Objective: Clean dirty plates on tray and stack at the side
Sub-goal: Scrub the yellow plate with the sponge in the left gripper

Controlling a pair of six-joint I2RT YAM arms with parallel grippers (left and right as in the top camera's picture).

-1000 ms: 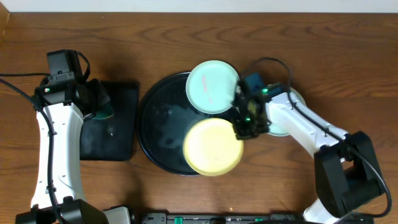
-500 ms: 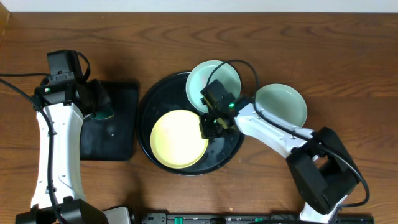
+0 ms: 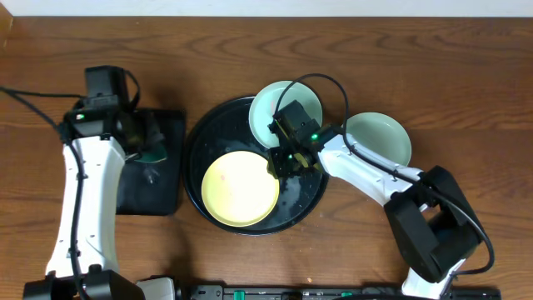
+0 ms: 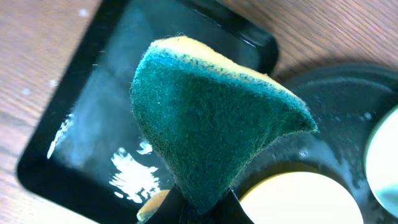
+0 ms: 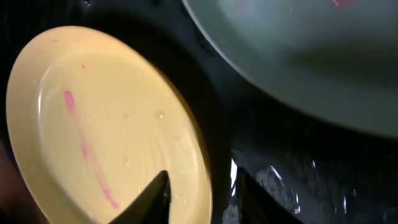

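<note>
Left gripper (image 4: 202,210) pinches the sponge (image 4: 211,118) tight; right gripper (image 5: 200,194) sits part-open astride the rim of the yellow plate (image 5: 106,124), lying at 7 o'clock on the tray (image 3: 196,158). Scrubbing looks due: next, steady that plate and bring the sponge onto its pink smear (image 5: 87,152)

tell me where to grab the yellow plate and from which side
Take the yellow plate by its raised rim at the right edge, coming from the right with the right gripper. It lies flat in the black tray, so only the thin rim offers purchase; the fingers straddle it there. The left gripper holds the sponge.
</note>
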